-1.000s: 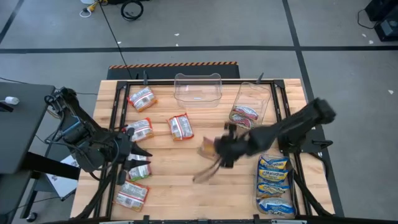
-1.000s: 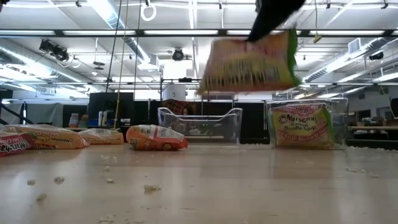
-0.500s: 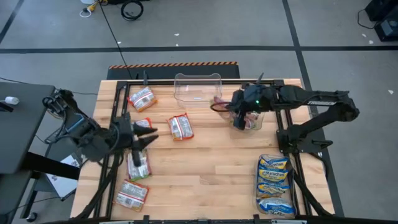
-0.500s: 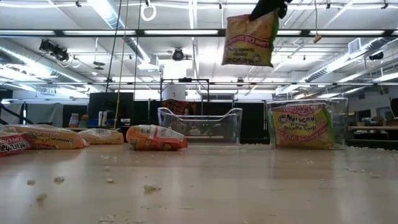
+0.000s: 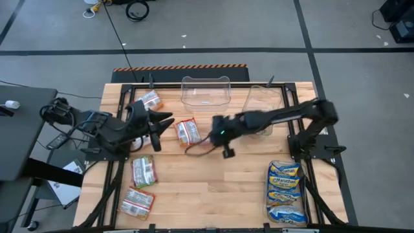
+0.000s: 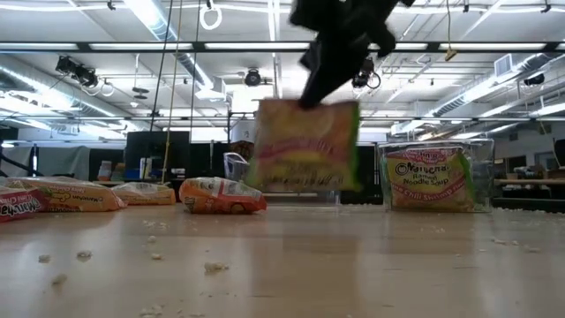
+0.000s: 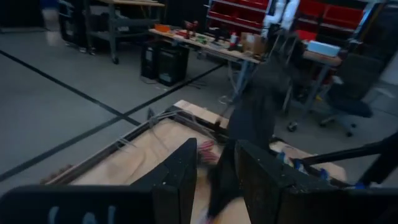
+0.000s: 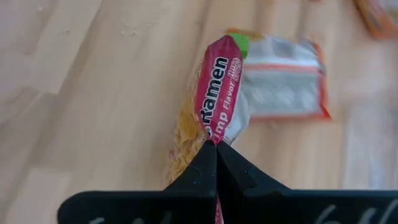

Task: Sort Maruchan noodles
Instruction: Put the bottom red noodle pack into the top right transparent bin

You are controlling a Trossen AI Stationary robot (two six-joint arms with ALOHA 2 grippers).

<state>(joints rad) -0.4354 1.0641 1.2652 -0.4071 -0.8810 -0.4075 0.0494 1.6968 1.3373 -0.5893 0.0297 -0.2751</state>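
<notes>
The right gripper (image 5: 220,134) hangs over the middle of the wooden table (image 5: 213,188), fingers pinched tight on the sealed edge of a green-and-pink ramen packet (image 8: 214,102) that dangles clear of the tabletop; its crinkled wrapper reads "Ramen" and shows yellow noodles. Below it lies a red-and-white packet (image 8: 283,87). The left gripper (image 5: 157,124) hovers near the table's left side with fingers spread, empty. Another green packet (image 6: 430,180) stands in the right clear bin (image 6: 481,172). Blue-and-yellow packets (image 5: 285,188) are stacked at the near right edge
</notes>
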